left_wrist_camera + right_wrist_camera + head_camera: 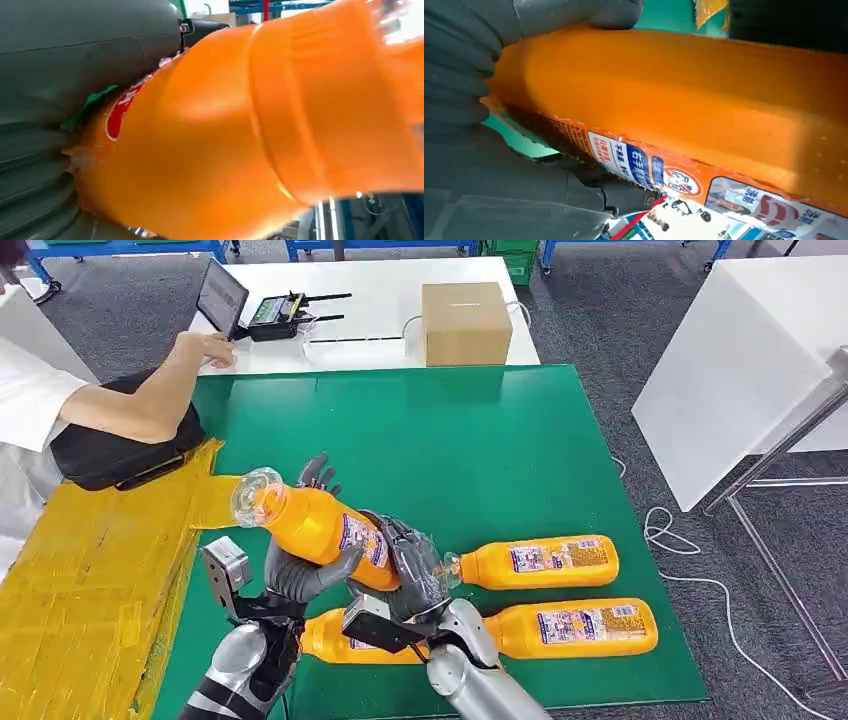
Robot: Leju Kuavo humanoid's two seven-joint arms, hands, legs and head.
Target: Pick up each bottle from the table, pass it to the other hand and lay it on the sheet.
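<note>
Both hands meet on one orange plastic juice bottle (pixel 318 527) lifted clear of the table: the left hand (pixel 303 570) holds its dark fingers open at the upper body of the bottle, and the right hand (pixel 408 575) clasps the labelled lower part, so the bottle is held by the right hand alone. It lies tilted, its clear neck end pointing up and toward the yellow taped sheet (pixel 95 585) on the robot's left. In the left wrist view the grey thumb lies against the bottle's orange side (pixel 240 130); in the right wrist view the grey fingers close over the orange body above the printed label (pixel 704 115). Under the hands, on the green mat (pixel 480 450), lie three more orange bottles: one nearest the robot, partly hidden by the wrists (pixel 330 638), one beside it to the right (pixel 580 628), and one just beyond (pixel 535 563). Farther off, a person's arm (pixel 140 400) rests at the mat's far left corner, near a brown cardboard box (pixel 465 322) on a white table (pixel 385 300).
</note>
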